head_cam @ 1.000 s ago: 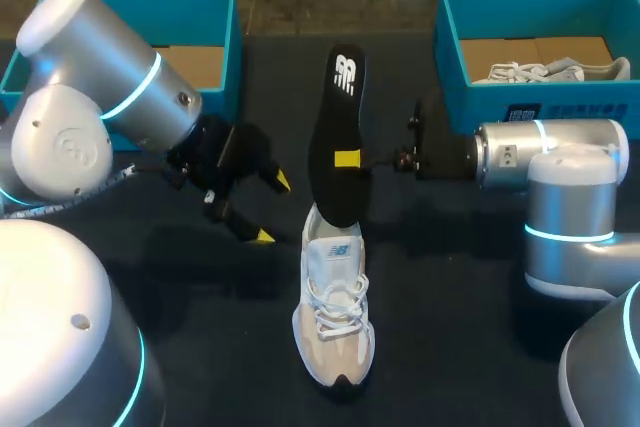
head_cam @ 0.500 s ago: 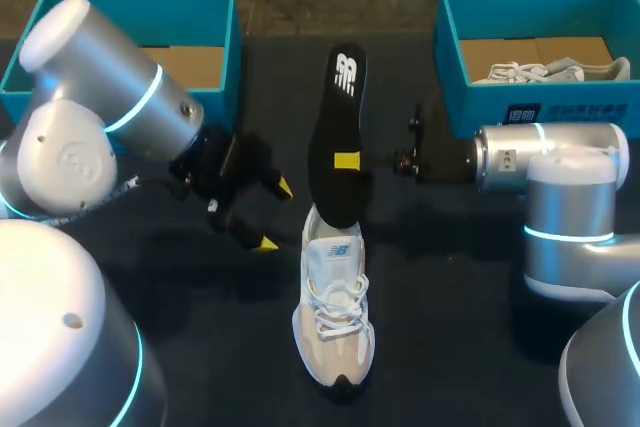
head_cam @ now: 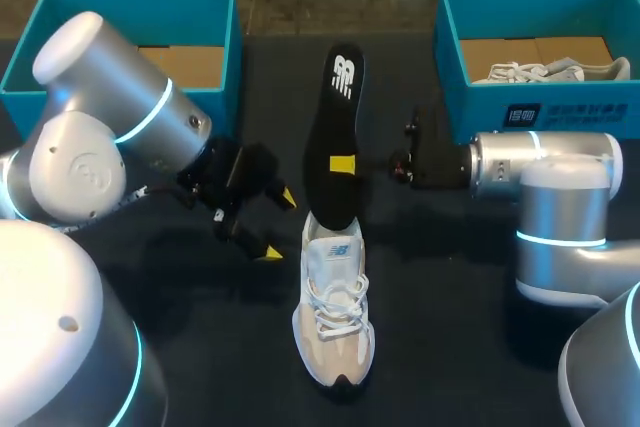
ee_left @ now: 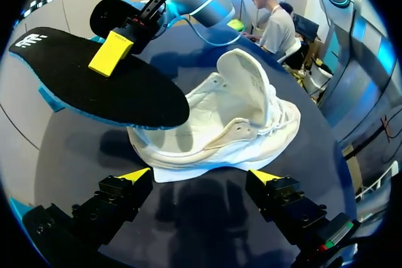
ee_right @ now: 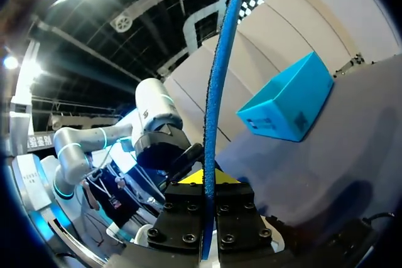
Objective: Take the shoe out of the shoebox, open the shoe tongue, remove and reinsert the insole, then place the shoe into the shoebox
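Your right claw point(head_cam: 345, 163) is pinched flat on the long black foam insole with the blue underside point(head_cam: 336, 117), gripping it at mid-length from one edge. The insole's wide front end sits at the heel opening of the white and beige lace-up sneaker point(head_cam: 335, 319); its logo end points away toward the far side of the dark table point(head_cam: 450, 297). The sneaker lies out of both teal cardboard shoeboxes, between them and nearer you, with its toe toward you.

Your left claw point(head_cam: 277, 225) is spread wide and empty, just beside the sneaker's side and not touching it. In the left wrist view the sneaker point(ee_left: 239, 123) lies ahead of those open fingers and its tongue stands up, so the mouth looks clear.

This reads as the insole exchange, most likely the feed back in. To do it well:

- Bring the left claw in on the sneaker's side wall or collar first, so the shoe cannot slide toeward under the push.
- Line the insole up with the sneaker's long axis.
- Lower the logo end so the front slips in shallow, under the tongue rather than against it.
- Push slowly; the foam will likely buckle from a mid-length grip.
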Controlling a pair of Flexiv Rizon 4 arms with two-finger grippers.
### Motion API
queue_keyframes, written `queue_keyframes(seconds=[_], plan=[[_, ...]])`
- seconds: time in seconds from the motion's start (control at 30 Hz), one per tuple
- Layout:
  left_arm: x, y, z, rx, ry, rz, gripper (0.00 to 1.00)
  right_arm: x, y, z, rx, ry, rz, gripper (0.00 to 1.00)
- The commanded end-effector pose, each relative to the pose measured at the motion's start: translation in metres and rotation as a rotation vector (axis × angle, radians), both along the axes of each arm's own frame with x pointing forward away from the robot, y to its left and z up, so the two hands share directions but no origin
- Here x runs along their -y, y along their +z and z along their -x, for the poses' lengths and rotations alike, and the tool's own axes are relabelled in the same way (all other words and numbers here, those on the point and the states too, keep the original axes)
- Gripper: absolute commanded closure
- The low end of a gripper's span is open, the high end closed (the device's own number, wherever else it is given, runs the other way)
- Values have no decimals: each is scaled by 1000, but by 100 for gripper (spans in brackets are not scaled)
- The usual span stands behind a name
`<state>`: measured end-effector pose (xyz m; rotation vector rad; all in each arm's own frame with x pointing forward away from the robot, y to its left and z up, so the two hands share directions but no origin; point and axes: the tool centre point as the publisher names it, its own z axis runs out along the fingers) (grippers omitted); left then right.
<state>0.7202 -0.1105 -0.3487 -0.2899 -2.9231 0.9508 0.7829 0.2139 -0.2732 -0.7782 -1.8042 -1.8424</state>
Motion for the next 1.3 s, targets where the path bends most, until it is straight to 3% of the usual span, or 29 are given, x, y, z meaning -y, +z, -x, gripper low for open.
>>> queue_keyframes(seconds=[0.03,0.5,0.87,1.3], plan=[[2,-1,-2,-2,-1,-2,0,-5,-5,2,11,-13,-12,100],[2,-1,-2,-2,-1,-2,0,-8,-18,9,54,-20,-31,100],[2,-1,-2,-2,-1,-2,0,-1,-16,11,92,-30,-34,100],[2,-1,-2,-2,-1,-2,0,-3,-40,14,63,-21,-36,100]])
